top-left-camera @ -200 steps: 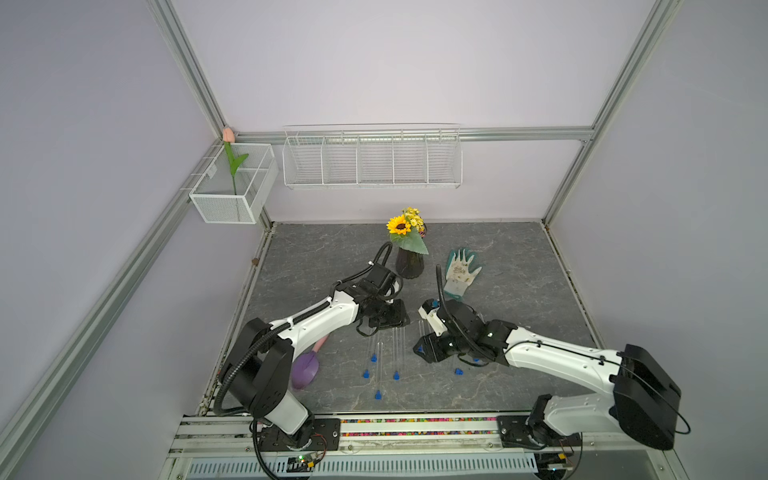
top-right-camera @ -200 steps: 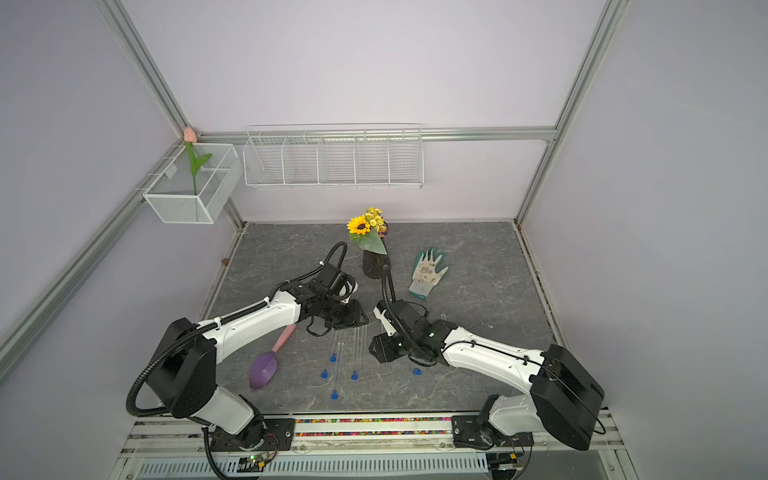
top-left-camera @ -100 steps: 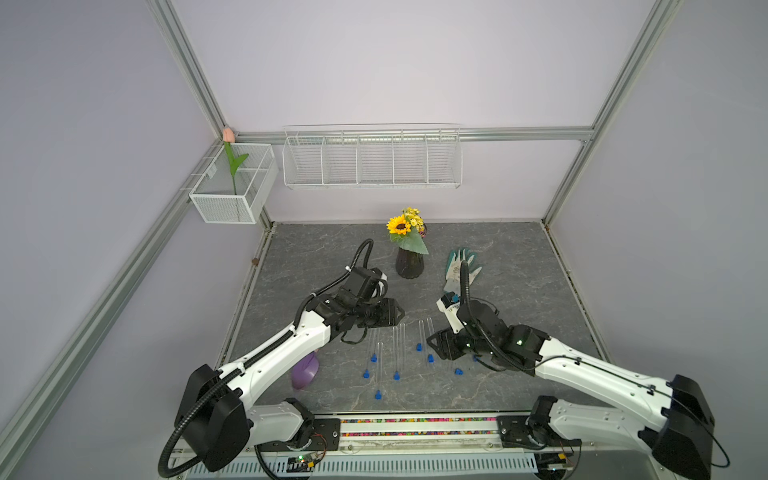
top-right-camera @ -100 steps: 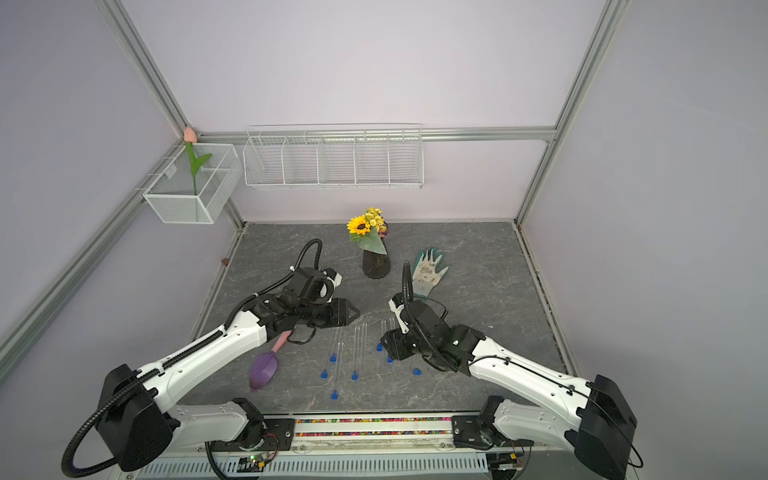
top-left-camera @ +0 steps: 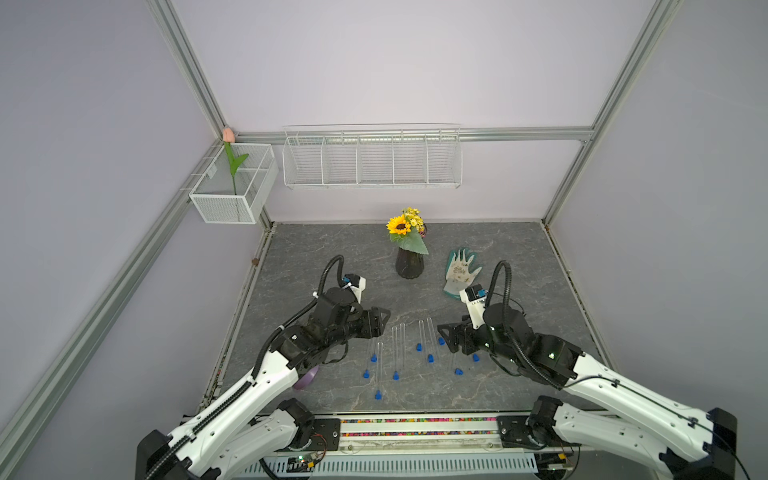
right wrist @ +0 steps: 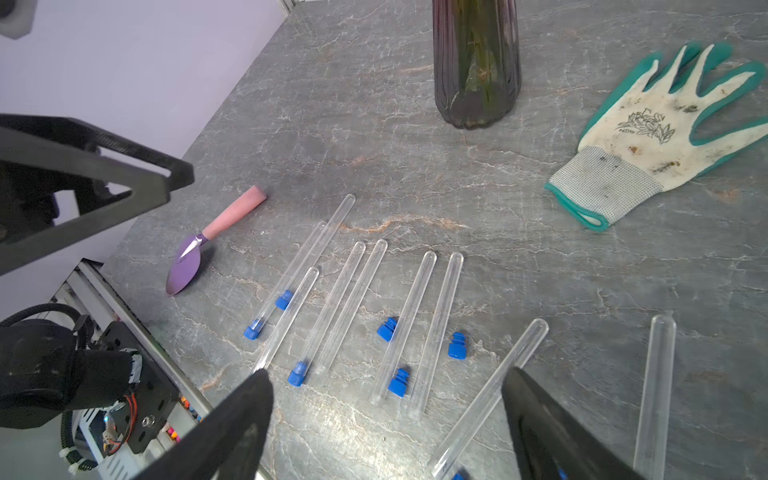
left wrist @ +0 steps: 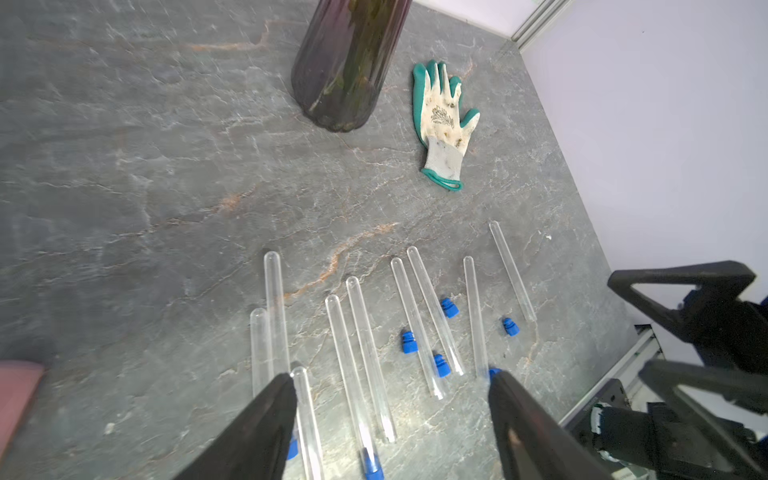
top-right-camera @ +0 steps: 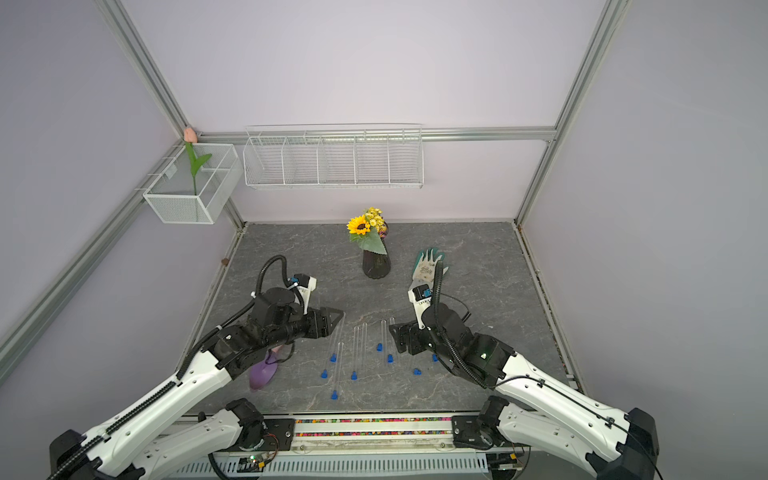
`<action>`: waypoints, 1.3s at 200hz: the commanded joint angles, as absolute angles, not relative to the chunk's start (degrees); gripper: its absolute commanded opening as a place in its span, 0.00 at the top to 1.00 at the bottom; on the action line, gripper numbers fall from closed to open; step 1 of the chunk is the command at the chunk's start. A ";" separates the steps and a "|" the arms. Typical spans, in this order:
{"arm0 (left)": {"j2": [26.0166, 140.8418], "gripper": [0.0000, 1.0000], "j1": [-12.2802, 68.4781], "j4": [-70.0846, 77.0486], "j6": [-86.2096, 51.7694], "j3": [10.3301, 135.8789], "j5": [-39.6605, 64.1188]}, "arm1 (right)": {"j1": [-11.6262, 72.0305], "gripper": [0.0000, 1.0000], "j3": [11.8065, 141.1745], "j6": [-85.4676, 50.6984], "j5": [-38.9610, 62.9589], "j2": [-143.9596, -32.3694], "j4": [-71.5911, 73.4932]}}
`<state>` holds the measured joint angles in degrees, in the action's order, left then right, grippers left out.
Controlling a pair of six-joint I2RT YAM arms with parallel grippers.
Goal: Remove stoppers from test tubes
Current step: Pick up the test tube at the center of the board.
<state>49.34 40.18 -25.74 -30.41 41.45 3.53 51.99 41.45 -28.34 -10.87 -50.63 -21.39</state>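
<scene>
Nine long, clear, round-ended test tubes [right wrist: 436, 336] lie side by side on the grey marbled counter [right wrist: 374, 124]. Their long axes run from the robot's base toward the back wall, mouths nearest the base. Small bright blue plug-shaped stoppers [right wrist: 297, 374] sit in the four tubes on the left side; the rest lie loose among the right-hand tubes. The left tool [left wrist: 390, 376] and right tool [right wrist: 386, 373] hover with jaws apart, empty. The left arm looks nearer the capped tubes.

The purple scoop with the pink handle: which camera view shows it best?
The right wrist view: the scoop lies whole and uncovered on the table. In the top left view the left arm hides most of it; only part of its purple bowl shows. The left wrist view catches a blurred pink end at the edge.
</scene>
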 commanded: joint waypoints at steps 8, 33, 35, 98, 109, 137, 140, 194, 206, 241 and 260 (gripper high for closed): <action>40.98 0.00 40.25 -27.07 -31.45 38.22 -6.95 | 51.51 0.11 43.50 -27.71 -7.09 -53.27 -20.54; 34.76 0.00 40.21 -31.98 -34.12 36.35 -13.00 | 51.66 0.11 47.11 -26.86 -2.81 -58.64 -22.00; 34.38 0.00 40.18 -32.36 -34.17 36.27 -13.25 | 51.67 0.11 47.37 -26.82 -2.48 -59.09 -22.05; 29.85 0.00 40.17 -42.58 -39.30 37.18 -14.91 | 54.28 0.11 55.46 -27.37 0.88 -70.85 -24.46; 30.29 0.00 40.17 -44.12 -39.64 37.90 -14.94 | 54.74 0.11 56.56 -27.62 0.97 -72.81 -25.24; 31.86 0.00 39.99 -46.05 -40.06 38.83 -15.04 | 56.25 0.11 59.37 -28.23 1.38 -78.05 -26.36; 32.06 0.01 39.99 -46.13 -40.10 38.83 -14.94 | 56.45 0.11 59.67 -28.34 1.37 -78.66 -26.62; 34.04 0.00 39.68 -45.97 -39.77 38.87 -14.05 | 59.66 0.02 66.46 -29.30 0.26 -88.48 -30.75; 34.01 0.00 39.70 -45.97 -39.73 38.82 -14.04 | 60.48 0.01 67.98 -29.36 -0.13 -90.43 -31.42; 33.25 0.00 39.70 -45.97 -40.15 38.58 -14.11 | 62.19 0.14 71.63 -30.14 -0.51 -96.43 -33.12; 32.88 0.01 39.73 -45.83 -40.04 38.50 -13.90 | 62.96 0.22 72.74 -30.81 -0.44 -98.92 -33.44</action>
<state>33.78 40.03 -44.51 -39.03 37.19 -13.58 61.87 71.09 -29.63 -0.01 -96.27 -30.87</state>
